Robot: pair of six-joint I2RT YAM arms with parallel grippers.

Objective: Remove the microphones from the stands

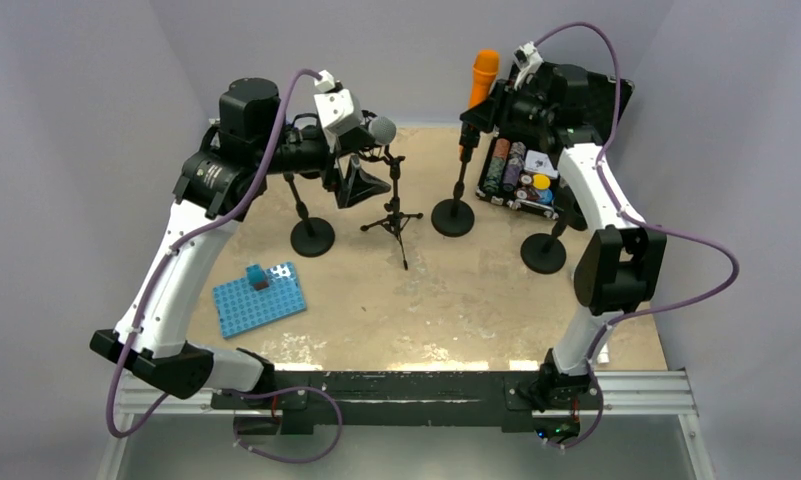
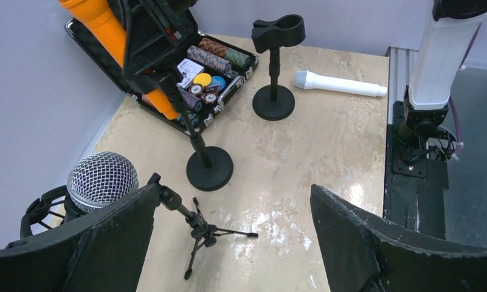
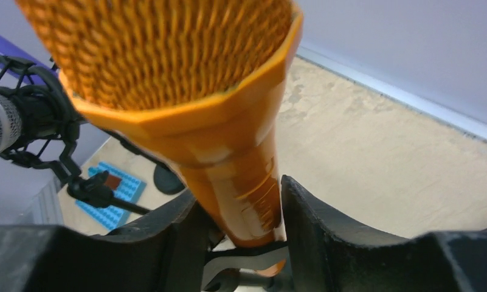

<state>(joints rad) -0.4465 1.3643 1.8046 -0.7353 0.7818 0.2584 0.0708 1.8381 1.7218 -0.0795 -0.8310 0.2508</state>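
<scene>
The right tool (image 3: pixel 238 191) is closed on the orange mic (image 3: pixel 168 73), its two fingers (image 3: pixel 326 243) pressed against either side of the handle around its middle. The mic leans head-up in the clip of its stand (image 1: pixel 453 217), whose round base rests on the counter (image 1: pixel 426 300) at the back, just beside an open case (image 2: pixel 230 90) of chips. The left tool (image 2: pixel 231 194) is spread wide and holds nothing (a grey mic (image 2: pixel 102 179) in a shock mount sits right by one finger, carried on a small tripod (image 2: pixel 198 231)). Farther out, a second stand (image 2: pixel 276 61) stands bare, a white mic (image 2: pixel 338 83) lies flat near it, and a blue plate (image 1: pixel 259 300) rests toward the near left.
</scene>
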